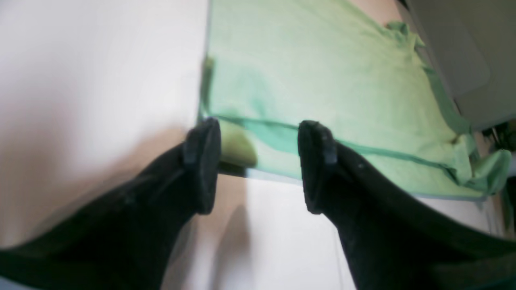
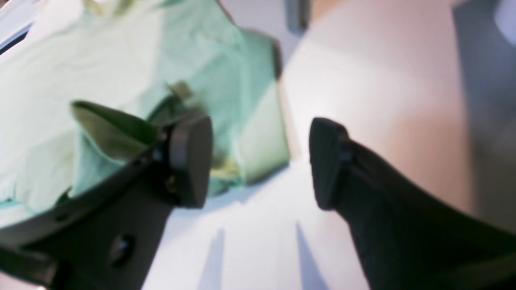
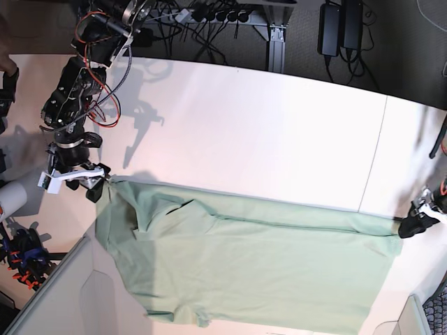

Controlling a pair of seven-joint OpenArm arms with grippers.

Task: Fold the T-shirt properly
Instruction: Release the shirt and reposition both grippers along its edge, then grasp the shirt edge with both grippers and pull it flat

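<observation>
1. White counter (image 3: 279, 132) carrying the T-shirt (image 3: 251, 265), lying spread along the near edge and reaching almost from the left side to the right side; dark floor, cables and a metal frame showing beyond the far edge.
2. Showing one lengthwise fold apparently made: a straight folded edge running along the shirt's far side, with doubled cloth visible in the left wrist view. Judging the task as early, with the sleeves and the crosswise folds not yet done.
3. Pointing collar and sleeve end toward the left edge, hem toward the right edge; long axis running left to right, tilting slightly nearer at the right.
4. Hovering at the far left corner of the shirt, right gripper (image 2: 260, 161), jaws apart and empty.
5. Hovering at the far right corner, left gripper (image 1: 260, 165), jaws apart, straddling the folded edge without clamping it.
</observation>
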